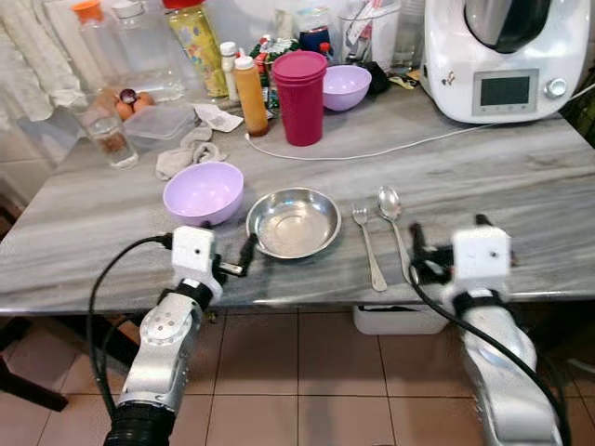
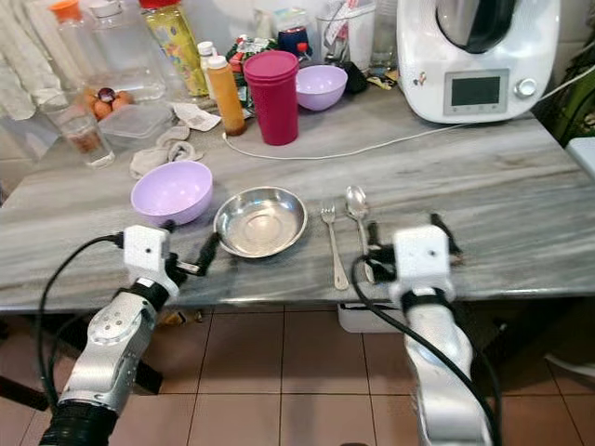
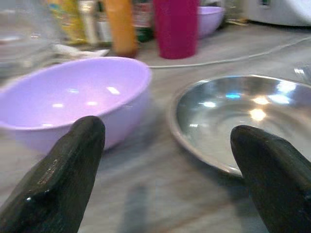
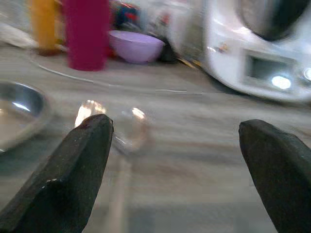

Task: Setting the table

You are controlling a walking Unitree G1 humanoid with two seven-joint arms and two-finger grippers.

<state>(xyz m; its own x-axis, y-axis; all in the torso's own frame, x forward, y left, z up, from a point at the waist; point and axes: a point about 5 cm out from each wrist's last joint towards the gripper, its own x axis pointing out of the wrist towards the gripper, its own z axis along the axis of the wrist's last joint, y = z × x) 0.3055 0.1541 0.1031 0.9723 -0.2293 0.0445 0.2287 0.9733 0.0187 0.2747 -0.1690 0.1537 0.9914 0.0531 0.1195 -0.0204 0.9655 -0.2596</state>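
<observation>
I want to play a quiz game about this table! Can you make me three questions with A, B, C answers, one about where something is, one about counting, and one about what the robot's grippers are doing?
1. Where is the fork?
A. Inside the steel plate
B. Between the steel plate and the spoon
C. Behind the red cup

2. How many purple bowls are on the table?
A. One
B. Two
C. Four

3. What are the grippers doing?
A. Both open, holding nothing
B. Left one shut on the fork
C. Right one shut on the spoon

Answers:
1. B: the fork lies just right of the plate, with the spoon on its other side.
2. B: one bowl sits beside the plate, another to the right of the red cup.
3. A: the left gripper and right gripper each show fingers spread wide with nothing between.
</observation>
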